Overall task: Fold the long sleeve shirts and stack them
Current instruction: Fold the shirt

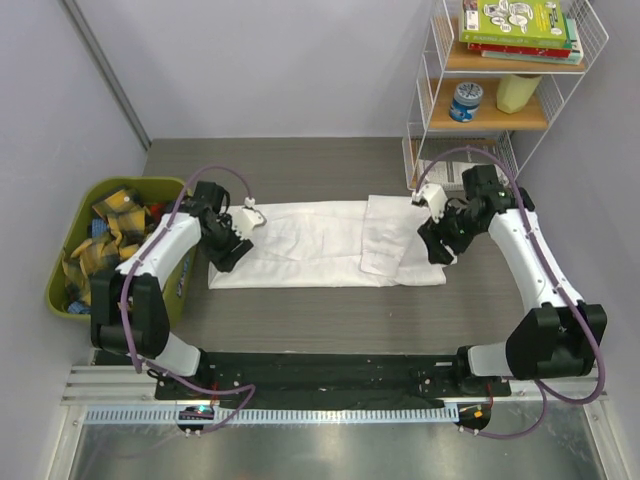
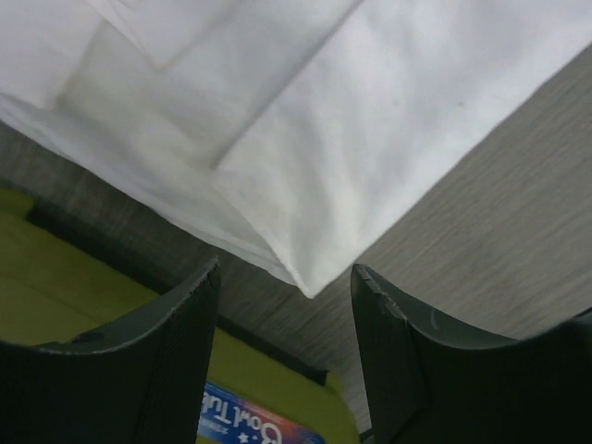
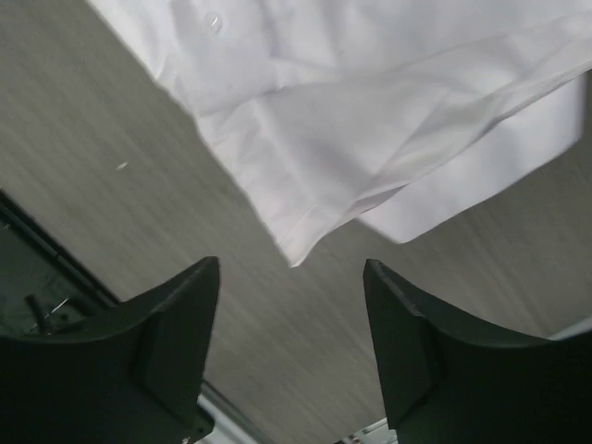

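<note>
Shirt (image 1: 320,245) lies spread on surface (image 1: 300,305), ready for folding. Left hand (image 2: 285,310) and right hand (image 3: 291,310), open and empty, flank its ends.

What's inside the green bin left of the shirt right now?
The green bin holds yellow-and-black plaid cloths, heaped about to its rim. Whatever lies beneath that heap, and the bin's bottom, is covered.

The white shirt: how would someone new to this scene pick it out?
Find the grey table filling the middle of the top view. Spread flat across its middle lies the white shirt, folded over near its right end. Unlike the plaid cloths in the green bin at left, it is plain white.
</note>
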`<move>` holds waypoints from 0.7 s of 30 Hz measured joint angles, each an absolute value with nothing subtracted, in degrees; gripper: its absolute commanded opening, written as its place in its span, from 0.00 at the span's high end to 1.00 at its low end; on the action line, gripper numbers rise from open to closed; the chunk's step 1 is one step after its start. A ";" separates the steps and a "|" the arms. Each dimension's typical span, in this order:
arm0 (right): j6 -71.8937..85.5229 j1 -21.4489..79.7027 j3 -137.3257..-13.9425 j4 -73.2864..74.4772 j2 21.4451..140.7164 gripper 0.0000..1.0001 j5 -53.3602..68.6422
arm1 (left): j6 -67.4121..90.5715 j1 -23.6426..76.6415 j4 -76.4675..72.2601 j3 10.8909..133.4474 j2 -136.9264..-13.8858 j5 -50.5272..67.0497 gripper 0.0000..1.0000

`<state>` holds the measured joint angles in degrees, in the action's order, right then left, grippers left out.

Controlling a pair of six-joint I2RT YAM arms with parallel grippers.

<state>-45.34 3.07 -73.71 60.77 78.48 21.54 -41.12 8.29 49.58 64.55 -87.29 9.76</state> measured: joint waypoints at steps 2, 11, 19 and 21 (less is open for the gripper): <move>-45.78 2.33 -68.90 63.09 77.71 0.40 22.09 | -41.12 8.29 50.52 62.15 -86.80 10.11 0.40; -46.11 -5.93 -65.21 63.24 89.01 0.41 25.06 | -41.71 8.29 50.59 57.25 -87.35 8.93 0.37; -46.24 -6.83 -65.34 62.76 96.57 0.90 29.98 | -44.01 8.29 49.01 56.64 -90.67 7.86 0.37; -45.93 -6.81 -65.71 62.72 98.26 0.99 30.04 | -45.39 8.29 48.51 55.96 -91.61 7.22 0.43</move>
<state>-45.93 -6.81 -65.71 62.72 98.26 30.04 -45.39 8.29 48.51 55.96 -91.61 7.22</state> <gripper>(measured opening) 0.122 0.638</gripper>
